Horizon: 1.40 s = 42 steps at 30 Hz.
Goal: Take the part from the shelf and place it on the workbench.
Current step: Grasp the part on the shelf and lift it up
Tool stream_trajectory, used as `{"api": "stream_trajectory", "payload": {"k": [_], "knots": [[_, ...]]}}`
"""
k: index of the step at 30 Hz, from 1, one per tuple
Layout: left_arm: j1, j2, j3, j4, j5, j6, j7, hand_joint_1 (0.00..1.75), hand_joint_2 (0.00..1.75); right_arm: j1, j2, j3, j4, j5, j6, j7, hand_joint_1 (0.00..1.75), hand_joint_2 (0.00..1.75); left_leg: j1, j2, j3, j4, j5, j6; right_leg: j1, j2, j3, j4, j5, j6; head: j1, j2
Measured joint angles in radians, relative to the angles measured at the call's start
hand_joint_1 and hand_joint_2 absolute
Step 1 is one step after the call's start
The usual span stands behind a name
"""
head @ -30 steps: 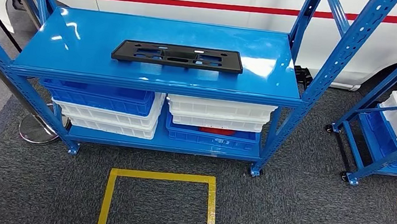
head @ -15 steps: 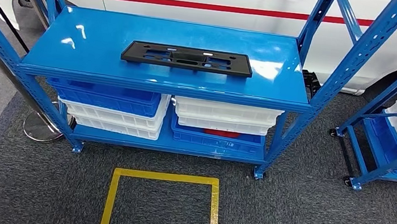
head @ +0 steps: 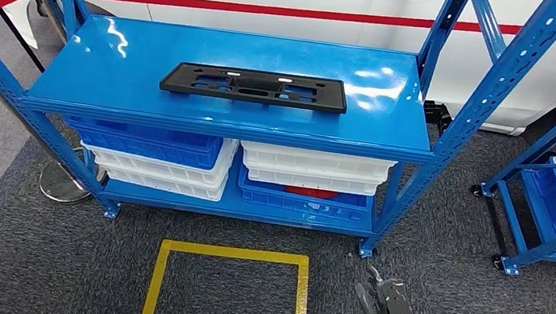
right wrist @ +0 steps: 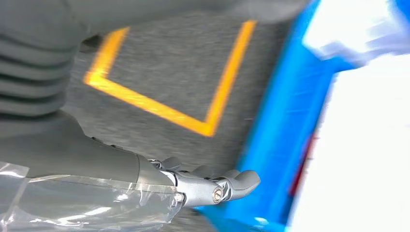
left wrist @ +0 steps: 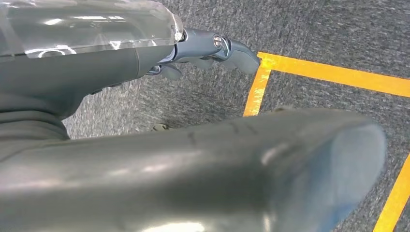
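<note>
Right hand (head: 390, 311) low over carpet in head view, empty, fingers apart, part (head: 254, 86) untouched flat on shelf (head: 110, 64); left hand (left wrist: 212, 48) empty, loosely spread in its wrist view; reach, lift and workbench placing all left.

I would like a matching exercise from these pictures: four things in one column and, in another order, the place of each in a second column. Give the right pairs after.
Things:
1. black part
2. red item
3. yellow square
4. right hand

Places:
A. on the carpet in front of the shelf
B. on the top board of the blue shelf
C. low in the head view, above the carpet, right of the yellow square
D. in a blue bin under white bins, on the bottom level

Pairs: 1-B, 2-D, 3-A, 4-C
</note>
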State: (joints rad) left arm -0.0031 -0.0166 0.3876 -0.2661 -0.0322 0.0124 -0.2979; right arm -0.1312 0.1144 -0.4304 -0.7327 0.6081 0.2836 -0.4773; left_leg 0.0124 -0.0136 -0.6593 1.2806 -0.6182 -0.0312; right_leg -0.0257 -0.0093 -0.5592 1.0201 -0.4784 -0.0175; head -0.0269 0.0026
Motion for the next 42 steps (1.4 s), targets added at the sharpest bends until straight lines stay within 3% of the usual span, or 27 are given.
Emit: {"api": "stream_trajectory", "payload": {"k": [1,2,4,6,9,11,12,15,16,17,19,20,21,23,26,28,30,31,32,34,35,36,39,41,42], "knots": [[0.000,0.000,0.003,0.001,0.000,0.000,-0.001,0.00,0.00,0.000,0.000,0.015,-0.029,-0.016,0.008,-0.005,0.00,0.00,0.001,0.001,-0.017,0.018,0.010,-0.001,0.000,-0.001,0.003,0.000,-0.003,0.000,0.000,0.000],[0.000,0.000,0.006,0.001,-0.001,0.000,-0.002,0.00,0.00,-0.001,0.000,0.031,-0.059,-0.032,0.016,-0.011,0.00,0.00,0.002,0.003,-0.015,-0.005,0.041,-0.001,0.000,-0.001,0.008,0.001,-0.007,0.002,0.000,0.000],[-0.001,0.000,0.012,0.002,-0.002,0.000,-0.006,0.00,0.00,-0.004,0.000,0.064,-0.114,-0.061,0.031,-0.021,0.00,0.00,0.004,0.008,0.033,-0.130,0.126,0.001,-0.001,-0.002,0.020,0.002,-0.016,0.009,0.000,0.000],[-0.004,0.000,0.017,0.004,-0.003,-0.001,-0.008,0.00,0.00,-0.008,-0.001,0.093,-0.164,-0.087,0.043,-0.030,0.00,0.00,0.000,0.010,0.074,-0.229,0.165,0.010,0.001,-0.002,0.027,0.003,-0.024,0.020,-0.001,0.000],[-0.009,-0.001,0.027,0.008,-0.006,-0.002,-0.011,0.00,0.00,-0.013,-0.002,0.144,-0.258,-0.134,0.065,-0.046,0.00,0.00,-0.005,0.008,0.078,-0.251,0.159,0.031,0.004,-0.004,0.024,0.001,-0.025,0.038,0.000,0.000],[-0.008,-0.002,0.035,0.009,-0.007,-0.002,-0.014,0.00,0.00,-0.020,-0.006,0.185,-0.328,-0.173,0.081,-0.060,0.00,0.00,-0.004,0.007,0.084,-0.260,0.158,0.046,0.002,-0.003,0.014,0.026,-0.040,0.047,0.001,0.000],[-0.009,-0.002,0.038,0.009,-0.007,-0.002,-0.015,0.00,0.00,-0.023,-0.008,0.205,-0.360,-0.191,0.089,-0.066,0.00,0.00,-0.003,0.007,0.088,-0.264,0.157,0.054,0.002,-0.001,-0.007,0.068,-0.061,0.049,0.002,0.000],[-0.014,-0.003,0.049,0.010,-0.008,-0.003,-0.018,0.00,0.00,-0.027,-0.017,0.262,-0.448,-0.243,0.111,-0.082,0.00,0.00,-0.008,0.004,0.097,-0.265,0.147,0.070,0.004,0.004,-0.120,0.262,-0.126,0.048,0.002,0.000],[-0.014,-0.003,0.052,0.011,-0.009,-0.003,-0.018,0.00,0.00,-0.027,-0.020,0.280,-0.474,-0.259,0.118,-0.087,0.00,0.00,-0.011,0.001,0.103,-0.265,0.143,0.072,0.005,0.005,-0.145,0.293,-0.121,0.046,0.002,0.000],[-0.014,-0.004,0.056,0.012,-0.010,-0.003,-0.018,0.00,0.00,-0.027,-0.023,0.300,-0.503,-0.277,0.125,-0.092,0.00,0.00,-0.014,-0.001,0.112,-0.265,0.137,0.072,0.006,0.005,-0.151,0.283,-0.093,0.042,0.002,0.000],[-0.014,-0.006,0.063,0.015,-0.012,-0.004,-0.019,0.00,0.00,-0.033,-0.030,0.345,-0.568,-0.316,0.140,-0.105,0.00,0.00,-0.018,-0.005,0.133,-0.266,0.121,0.071,0.014,0.007,-0.116,0.170,0.001,0.026,0.002,0.000],[-0.016,-0.009,0.067,0.017,-0.013,-0.004,-0.020,0.00,0.00,-0.037,-0.034,0.371,-0.602,-0.336,0.147,-0.112,0.00,0.00,-0.020,-0.006,0.142,-0.266,0.113,0.068,0.020,0.008,-0.091,0.107,0.034,0.017,0.000,0.000],[-0.018,-0.011,0.070,0.018,-0.015,-0.004,-0.021,0.00,0.00,-0.041,-0.038,0.394,-0.631,-0.354,0.154,-0.118,0.00,0.00,-0.020,-0.007,0.146,-0.266,0.106,0.065,0.025,0.009,-0.070,0.058,0.046,0.010,-0.001,0.000],[-0.023,-0.014,0.078,0.021,-0.020,-0.004,-0.023,0.00,0.00,-0.049,-0.045,0.444,-0.689,-0.388,0.166,-0.130,0.00,0.00,-0.020,-0.009,0.149,-0.271,0.097,0.054,0.031,0.009,-0.051,0.020,0.030,0.003,-0.003,0.000],[-0.028,-0.012,0.087,0.022,-0.025,-0.005,-0.026,0.00,0.00,-0.061,-0.053,0.509,-0.773,-0.442,0.183,-0.148,0.00,0.00,-0.021,-0.003,0.159,-0.261,0.084,0.037,0.020,0.010,-0.018,-0.012,0.017,-0.005,-0.003,0.000],[-0.029,-0.012,0.091,0.022,-0.029,-0.005,-0.027,0.00,0.00,-0.070,-0.055,0.547,-0.820,-0.479,0.195,-0.158,0.00,0.00,-0.014,0.001,0.112,-0.166,0.056,0.024,0.013,0.007,0.015,-0.030,0.005,-0.009,-0.007,0.000],[-0.030,-0.012,0.099,0.023,-0.031,-0.005,-0.027,0.00,0.00,-0.077,-0.061,0.593,-0.866,-0.516,0.207,-0.169,0.00,0.00,-0.004,0.003,0.017,-0.031,0.028,0.009,0.010,0.005,0.044,-0.034,-0.018,-0.009,-0.009,0.000],[-0.029,-0.012,0.104,0.024,-0.032,-0.004,-0.027,0.00,0.00,-0.079,-0.065,0.619,-0.890,-0.533,0.213,-0.175,0.00,0.00,0.001,0.004,-0.022,0.006,0.037,0.003,0.008,0.006,0.060,-0.035,-0.032,-0.006,-0.010,0.000],[-0.028,-0.012,0.109,0.025,-0.033,-0.003,-0.027,0.00,0.00,-0.082,-0.069,0.644,-0.912,-0.551,0.218,-0.180,0.00,0.00,0.005,0.005,-0.044,0.005,0.072,-0.003,0.005,0.007,0.081,-0.035,-0.048,-0.003,-0.009,0.000],[-0.026,-0.012,0.117,0.028,-0.038,-0.002,-0.027,0.00,0.00,-0.090,-0.077,0.691,-0.953,-0.588,0.228,-0.191,0.00,0.00,0.010,0.008,-0.040,-0.093,0.185,-0.011,-0.004,0.008,0.127,-0.035,-0.084,0.008,-0.009,0.000],[-0.024,-0.013,0.120,0.032,-0.041,-0.002,-0.026,0.00,0.00,-0.095,-0.083,0.712,-0.970,-0.607,0.231,-0.196,0.00,0.00,0.008,0.010,-0.029,-0.137,0.228,-0.012,-0.006,0.009,0.147,-0.038,-0.100,0.016,-0.010,0.000],[-0.023,-0.014,0.123,0.036,-0.045,0.001,-0.026,0.00,0.00,-0.100,-0.089,0.733,-0.987,-0.626,0.233,-0.201,0.00,0.00,0.005,0.012,-0.016,-0.172,0.245,-0.009,-0.006,0.009,0.160,-0.040,-0.112,0.024,-0.013,0.000],[-0.028,-0.012,0.130,0.043,-0.062,0.016,-0.018,0.00,0.00,-0.112,-0.108,0.787,-1.036,-0.680,0.230,-0.214,0.00,0.00,-0.002,0.011,0.017,-0.218,0.193,0.021,-0.003,0.010,0.167,-0.041,-0.116,0.047,-0.017,0.000],[-0.028,-0.011,0.132,0.043,-0.075,0.023,-0.011,0.00,0.00,-0.121,-0.118,0.810,-1.061,-0.699,0.220,-0.219,0.00,0.00,0.000,0.008,0.046,-0.243,0.169,0.042,-0.004,0.010,0.143,0.015,-0.093,0.057,-0.016,0.000],[-0.025,-0.011,0.133,0.044,-0.081,0.025,-0.010,0.00,0.00,-0.124,-0.124,0.820,-1.068,-0.704,0.215,-0.221,0.00,0.00,0.001,0.006,0.068,-0.259,0.162,0.050,-0.004,0.010,0.112,0.071,-0.085,0.060,-0.014,0.000]]}}
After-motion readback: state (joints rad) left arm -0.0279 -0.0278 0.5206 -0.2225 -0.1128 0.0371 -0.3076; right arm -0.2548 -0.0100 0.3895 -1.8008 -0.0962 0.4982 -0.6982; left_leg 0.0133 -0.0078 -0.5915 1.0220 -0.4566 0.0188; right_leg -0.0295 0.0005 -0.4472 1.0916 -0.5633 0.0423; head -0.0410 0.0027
